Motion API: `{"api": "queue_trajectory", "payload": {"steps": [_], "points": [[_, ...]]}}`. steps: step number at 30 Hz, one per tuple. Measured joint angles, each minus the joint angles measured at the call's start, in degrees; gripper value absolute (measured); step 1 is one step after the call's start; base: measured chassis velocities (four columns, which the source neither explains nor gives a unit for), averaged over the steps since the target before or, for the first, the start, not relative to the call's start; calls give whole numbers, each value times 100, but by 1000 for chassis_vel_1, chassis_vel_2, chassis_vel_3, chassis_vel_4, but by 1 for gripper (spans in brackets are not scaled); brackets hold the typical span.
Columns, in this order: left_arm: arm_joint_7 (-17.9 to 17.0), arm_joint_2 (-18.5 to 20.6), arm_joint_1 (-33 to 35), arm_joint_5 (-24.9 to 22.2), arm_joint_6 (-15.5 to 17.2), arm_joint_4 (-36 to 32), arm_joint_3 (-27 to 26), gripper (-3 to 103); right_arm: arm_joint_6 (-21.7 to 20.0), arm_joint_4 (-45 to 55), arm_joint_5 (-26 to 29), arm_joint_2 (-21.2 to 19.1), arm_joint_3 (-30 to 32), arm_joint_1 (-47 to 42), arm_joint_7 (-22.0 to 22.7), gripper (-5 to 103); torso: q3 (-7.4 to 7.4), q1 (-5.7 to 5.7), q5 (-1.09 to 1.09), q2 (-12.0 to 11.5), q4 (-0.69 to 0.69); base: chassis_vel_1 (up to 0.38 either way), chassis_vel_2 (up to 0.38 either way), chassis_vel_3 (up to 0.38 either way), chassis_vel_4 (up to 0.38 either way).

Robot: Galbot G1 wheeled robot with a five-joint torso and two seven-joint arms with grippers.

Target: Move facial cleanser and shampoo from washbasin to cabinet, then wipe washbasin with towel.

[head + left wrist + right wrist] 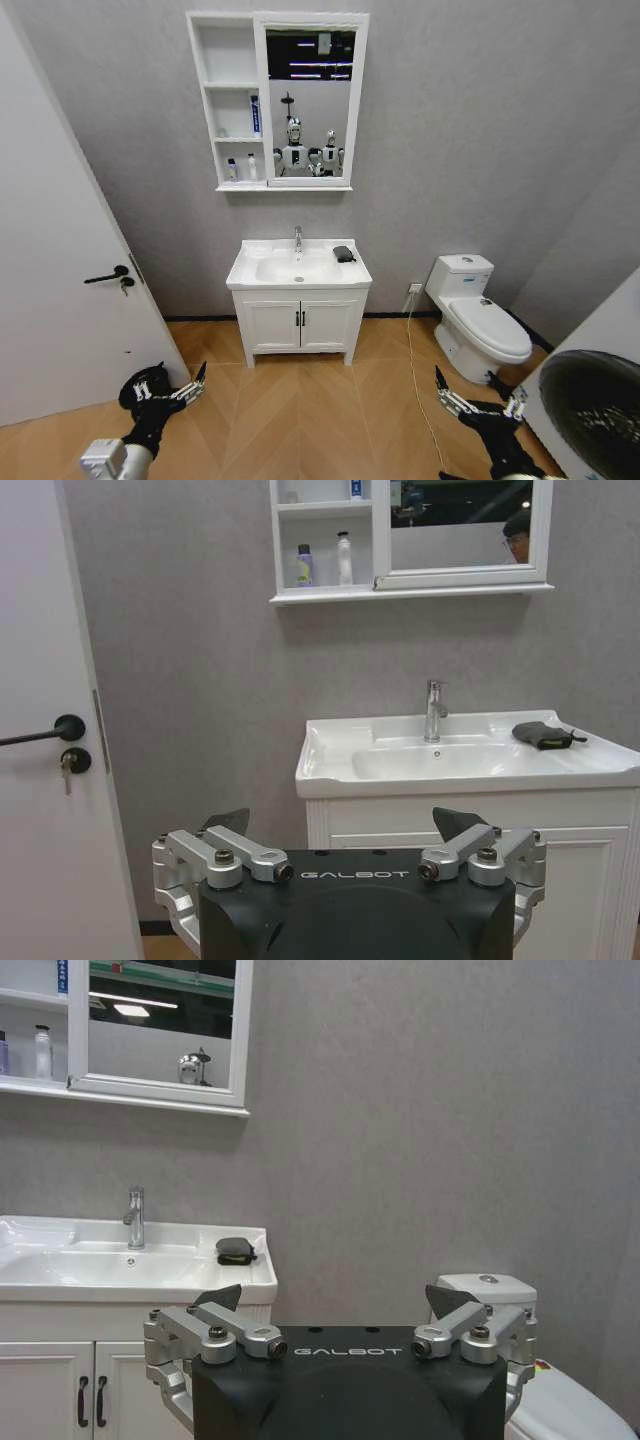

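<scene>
Head view, basin: the washbasin [262, 272] stood against the grey wall, well ahead of the robot, with the towel [344, 254] lying folded on its back right corner.
Head view, cabinet: the cabinet [230, 100] hung above, two small bottles [240, 169] on its lowest shelf and a tube [255, 114] on the middle one; no bottles were seen on the basin.
Head view, arms: the left gripper [180, 385] and right gripper [478, 398] hung low over the wooden floor, both with fingers spread and empty.
Left wrist view: the left gripper [343, 825] was wide apart, facing the basin [330, 770], the tap [434, 710] and the towel [541, 734].
Right wrist view: the right gripper [338, 1302] was likewise apart, with the towel [234, 1250] beyond it and the toilet [485, 1286] close by.
Risk: the towel sat near the rim, so a shallow pinch could drag it off onto the floor; driving in off-centre could knock an arm against the toilet or the door [60, 300].
</scene>
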Motion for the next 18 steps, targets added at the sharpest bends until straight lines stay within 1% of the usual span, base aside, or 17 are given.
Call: {"api": "queue_trajectory", "payload": {"steps": [4,5,8,10,11,13,14,16,18], "points": [[0,0,0,0,0,0,0,100,0,1,0,0,0,0,0,100,0,0,-1,0,1,165,-148,-158,150],[0,0,0,0,0,0,0,100,0,0,0,0,0,0,0,100,0,0,2,0,0,176,-168,-172,166],[0,0,0,0,0,0,0,100,0,0,0,0,0,0,0,100,1,1,-1,0,-1,183,-212,-181,205],[1,0,0,0,0,0,0,100,0,0,0,0,0,0,0,100,0,1,2,0,-2,211,-243,-214,209],[1,0,0,0,0,0,0,100,0,0,0,0,0,0,0,100,-1,-3,-2,2,-1,223,-243,-205,232],[1,0,0,0,0,0,0,100,0,1,0,0,0,-1,0,100,-1,-4,-2,3,1,218,-231,-205,195],[1,-1,1,0,0,0,0,100,0,1,0,0,0,-2,0,100,-3,-7,3,6,0,167,-122,-200,93],[1,0,1,0,0,0,0,100,0,1,0,0,0,-1,0,100,-3,-7,2,6,1,167,-33,-106,93],[1,0,1,0,0,0,0,100,0,1,0,1,0,-2,0,100,-2,-5,-2,4,-2,18,-21,-89,58]]}}
